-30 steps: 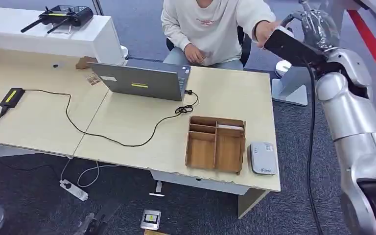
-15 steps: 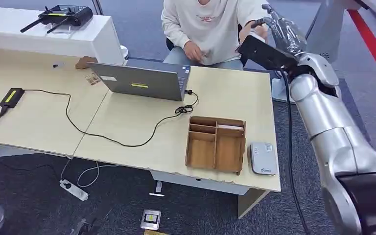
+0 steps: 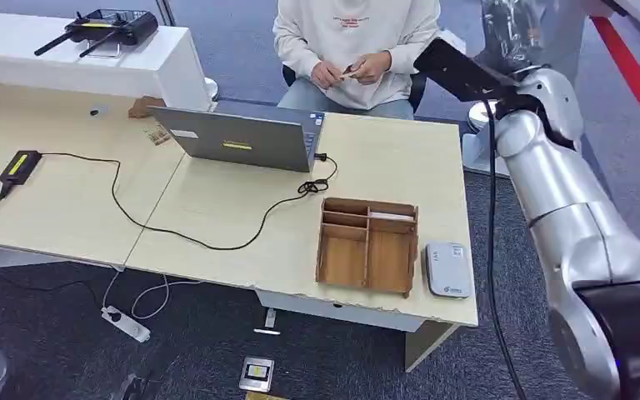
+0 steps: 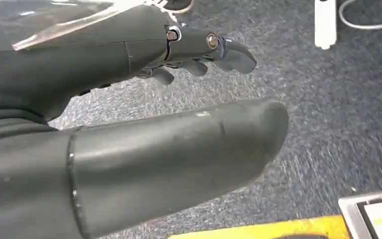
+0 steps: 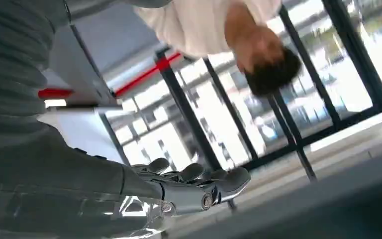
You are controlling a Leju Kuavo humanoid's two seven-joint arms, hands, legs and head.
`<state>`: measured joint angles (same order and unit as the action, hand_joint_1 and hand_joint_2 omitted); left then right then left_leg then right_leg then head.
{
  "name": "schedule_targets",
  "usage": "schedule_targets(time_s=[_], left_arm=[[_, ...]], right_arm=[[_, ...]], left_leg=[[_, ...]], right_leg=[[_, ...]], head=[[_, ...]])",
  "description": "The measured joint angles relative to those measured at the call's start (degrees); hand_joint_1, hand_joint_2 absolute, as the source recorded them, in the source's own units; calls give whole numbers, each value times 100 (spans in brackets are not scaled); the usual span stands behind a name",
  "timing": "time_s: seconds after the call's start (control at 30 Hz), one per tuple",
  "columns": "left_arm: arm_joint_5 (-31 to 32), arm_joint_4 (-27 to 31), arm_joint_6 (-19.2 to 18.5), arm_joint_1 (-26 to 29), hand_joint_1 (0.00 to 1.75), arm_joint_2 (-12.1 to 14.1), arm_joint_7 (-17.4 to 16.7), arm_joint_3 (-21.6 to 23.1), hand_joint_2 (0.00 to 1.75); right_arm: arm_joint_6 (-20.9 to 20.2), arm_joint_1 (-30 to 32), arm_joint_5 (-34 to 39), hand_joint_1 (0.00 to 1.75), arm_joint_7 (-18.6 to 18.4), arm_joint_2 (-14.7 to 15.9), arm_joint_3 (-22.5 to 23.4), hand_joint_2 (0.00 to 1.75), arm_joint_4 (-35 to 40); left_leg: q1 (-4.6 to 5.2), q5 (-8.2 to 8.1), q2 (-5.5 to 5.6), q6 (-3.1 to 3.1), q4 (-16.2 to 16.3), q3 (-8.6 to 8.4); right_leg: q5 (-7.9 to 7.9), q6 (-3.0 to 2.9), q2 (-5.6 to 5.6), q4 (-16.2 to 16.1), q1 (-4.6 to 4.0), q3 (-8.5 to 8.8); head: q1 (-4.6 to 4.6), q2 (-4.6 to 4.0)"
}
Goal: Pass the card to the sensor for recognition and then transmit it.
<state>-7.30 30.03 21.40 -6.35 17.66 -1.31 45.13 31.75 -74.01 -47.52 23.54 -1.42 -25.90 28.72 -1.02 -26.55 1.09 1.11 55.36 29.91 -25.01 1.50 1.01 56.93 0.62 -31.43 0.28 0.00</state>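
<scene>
Pale wooden tabletop (image 3: 383, 167) fills the middle of the head view. On it, lower right, stands a brown wooden divided tray (image 3: 367, 245), and just beside the tray's right side lies a small grey rounded sensor box (image 3: 447, 269). An open grey laptop (image 3: 242, 137) sits at upper centre, its black cable (image 3: 217, 237) looping across the table. At the top edge, a seated person in a white sweatshirt (image 3: 354, 42) holds a small tan card (image 3: 348, 73) in both hands. The silver right arm (image 3: 567, 208) rises along the right edge; the right hand (image 3: 512, 25) is blurred behind clear wrap.

Left wrist view: the left hand (image 4: 144, 99) hangs over blue-grey carpet (image 4: 328, 99), fingers (image 4: 229, 50) extended, thumb apart, holding nothing.

Right wrist view: the right hand's fingers (image 5: 199, 181) lie loosely extended, empty.
</scene>
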Motion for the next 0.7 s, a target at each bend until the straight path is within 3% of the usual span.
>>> schedule_targets(time_s=[0.07,0.17,0.37,0.47,0.57,0.7], left_arm=[[-107,144,68,74,0,59,-59,4,0],[-319,302,118,171,0,109,-133,7,0],[-828,413,135,245,0,118,-225,-20,0],[-1069,411,135,242,0,89,-225,-61,0],[-1283,323,135,254,0,-16,-197,-144,0],[-1364,229,146,196,0,-90,-168,-227,0]], right_arm=[[505,-59,-160,0,133,127,35,175,2],[821,-21,-733,0,161,376,215,175,39],[851,272,-2160,0,306,857,1111,175,219],[845,475,-2499,0,286,1141,1634,175,302],[845,805,-2739,0,109,1532,2478,175,382],[845,1068,-2888,0,-23,1827,3168,175,457]], left_leg=[[0,-1,-3,0,2,-2],[4,-2,-1,-1,3,-2],[8,-4,-1,-4,9,-9],[6,-4,3,-5,13,-12],[6,-6,20,-8,16,-3],[17,-18,-20,-16,13,-10]], right_leg=[[-1,1,0,-2,-1,0],[-1,2,0,-4,-1,3],[1,4,1,-6,6,8],[0,5,-5,-9,10,13],[-4,11,-25,-11,6,25],[2,12,21,-10,21,15]], head=[[0,0],[-2,0],[-4,0],[-11,0],[0,0],[-7,0]])
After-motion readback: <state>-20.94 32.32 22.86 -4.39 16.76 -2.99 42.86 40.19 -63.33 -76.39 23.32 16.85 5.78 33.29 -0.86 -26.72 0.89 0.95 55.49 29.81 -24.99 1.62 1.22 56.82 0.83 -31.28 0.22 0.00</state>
